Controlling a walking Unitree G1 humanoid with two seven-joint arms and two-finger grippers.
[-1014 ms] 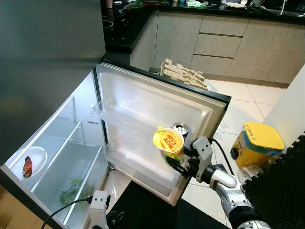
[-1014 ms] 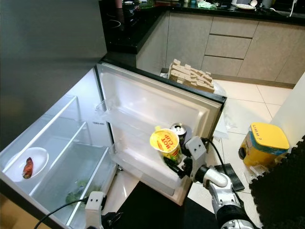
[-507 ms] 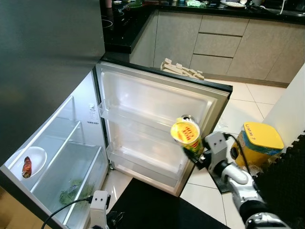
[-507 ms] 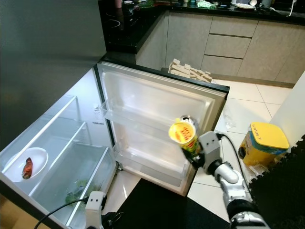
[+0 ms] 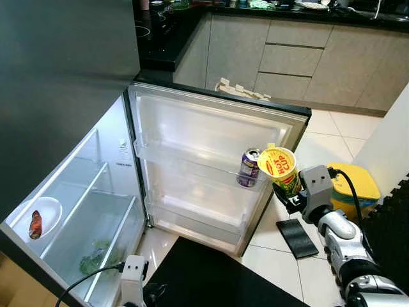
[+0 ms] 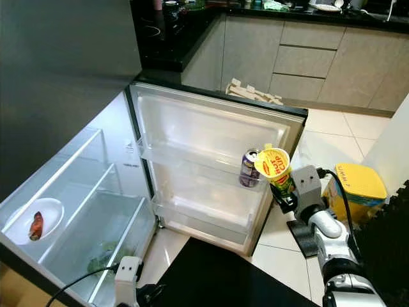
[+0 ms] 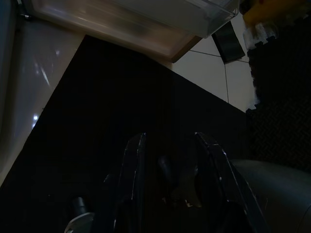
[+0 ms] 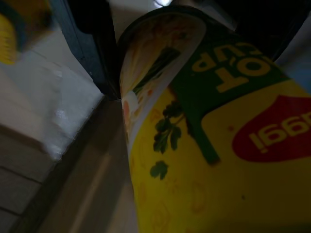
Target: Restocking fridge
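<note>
Fridge door (image 5: 211, 137) stands wide open w/ a purple can (image 5: 248, 167) upright on its upper shelf (image 5: 192, 161), at the shelf's 3 o'clock end. R gripper (image 5: 289, 197) is clamped on a yellow noodle cup (image 5: 280, 169), held just off the door's outer edge, at about 3 o'clock from the can and close beside it; the cup tilts, foil lid facing up toward the head cam. R wrist view has the cup (image 8: 214, 136) close up, green band and red logo on yellow, dark door edge behind it. Fridge interior (image 5: 83, 211) sits at 8 o'clock in the head views: a white plate (image 5: 39, 217) w/ a reddish food piece (image 5: 36, 224) on a lower shelf, greens (image 5: 96, 259) in the drawer next to it. Yellow tub (image 6: 355, 192) on the tile floor at 3 o'clock, behind the R arm; a dark flat pad (image 5: 295, 238) lies on the tiles under the arm. L gripper (image 7: 170, 165) hangs idle over a black mat (image 7: 97, 121), fingers (image 7: 132, 170) apart w/ nothing between them. Kitchen cabinets (image 5: 307, 57) run along 12 o'clock.
</note>
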